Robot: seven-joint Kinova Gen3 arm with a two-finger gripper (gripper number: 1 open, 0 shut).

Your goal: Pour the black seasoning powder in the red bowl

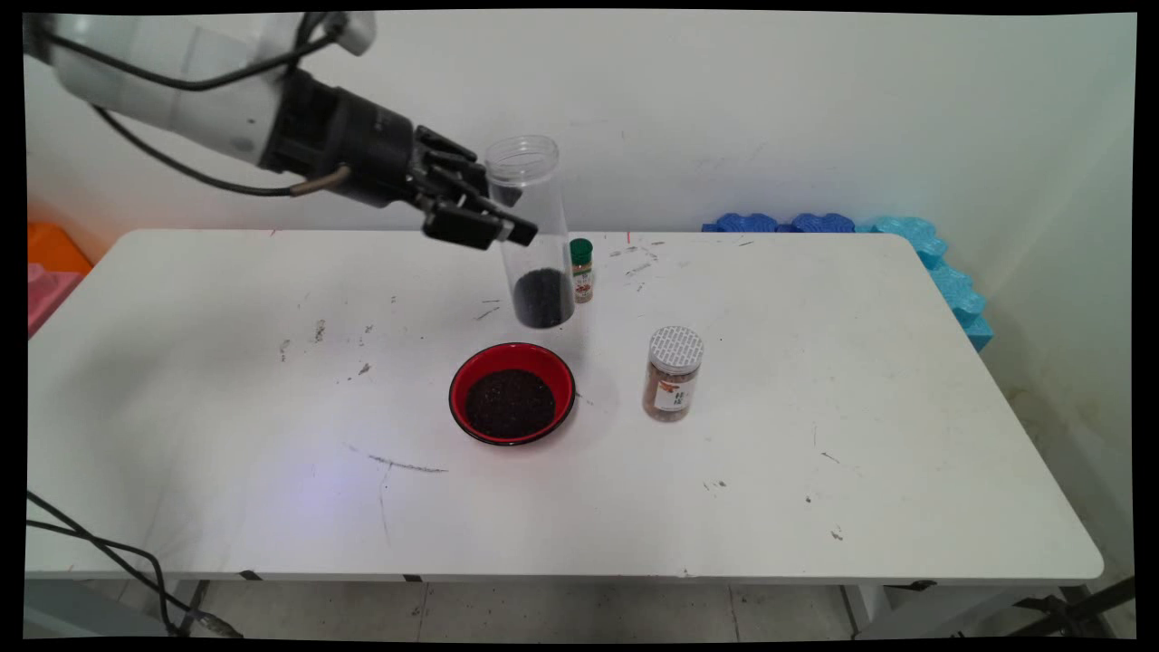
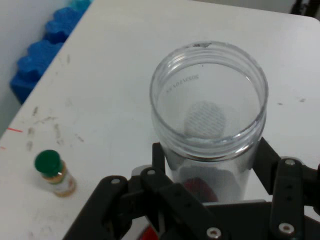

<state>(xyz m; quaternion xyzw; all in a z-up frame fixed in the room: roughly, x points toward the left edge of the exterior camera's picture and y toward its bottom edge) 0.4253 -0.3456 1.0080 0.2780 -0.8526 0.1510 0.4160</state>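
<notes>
The clear plastic jar (image 1: pixel 534 231) hangs upright just above centre of the main view, lifted off the white table (image 1: pixel 815 471), its open threaded mouth (image 2: pixel 209 95) uppermost and a dark heap of black seeds (image 1: pixel 543 297) settled in its base. The black gripper (image 1: pixel 484 213) reaches in from the upper left and pinches the jar's wall partway up, one finger on either side. Below it in the frame sits a red bowl (image 1: pixel 512 392) already holding black seeds. Judging by the high, sideways grip, the jar should be kept level and moved slowly so nothing spills. Just right of the jar stands a small green-capped spice bottle (image 1: pixel 581 270); lower right, a white-lidded jar (image 1: pixel 674 373) with brown contents.
</notes>
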